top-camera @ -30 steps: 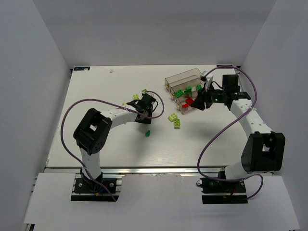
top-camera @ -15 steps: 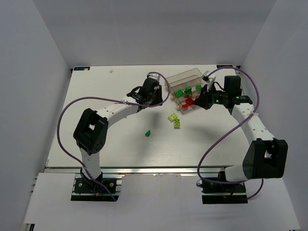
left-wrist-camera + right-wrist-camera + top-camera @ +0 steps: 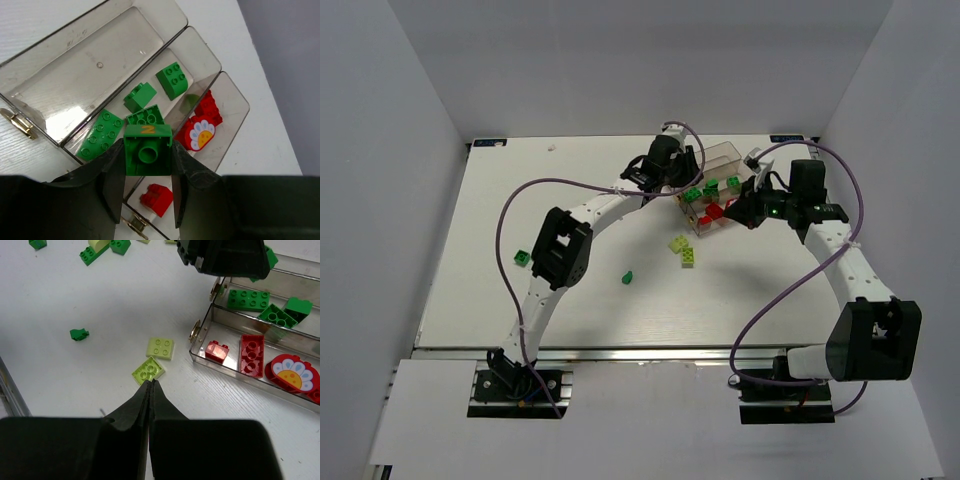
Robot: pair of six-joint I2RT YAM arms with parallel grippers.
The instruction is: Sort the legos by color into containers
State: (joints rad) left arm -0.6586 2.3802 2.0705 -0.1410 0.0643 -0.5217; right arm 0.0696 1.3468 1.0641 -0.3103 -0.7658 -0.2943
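My left gripper [image 3: 148, 162] is shut on a dark green lego [image 3: 148, 150] with a yellow "2", held above the near end of the containers [image 3: 90, 65]. In the top view it [image 3: 667, 170] hovers at the bins' left end. The far bin is bare, the middle one holds green legos [image 3: 103, 134], and the near one holds red legos [image 3: 156, 199] and a red flower piece [image 3: 201, 135]. My right gripper [image 3: 150, 383] is shut on nothing, well above the table, by the right side of the bins. Two pale yellow-green legos lie on the table.
A small dark green brick [image 3: 628, 277] lies mid-table and another green one [image 3: 522, 258] sits beside the left arm. More green and pale bricks [image 3: 95, 252] lie under the left arm. The left arm's purple cable [image 3: 570, 190] arcs over the table. White walls enclose three sides.
My left arm has swung from mid-table up and right to above the containers, carrying the green brick. My right gripper has shut and drawn slightly away from the bins.
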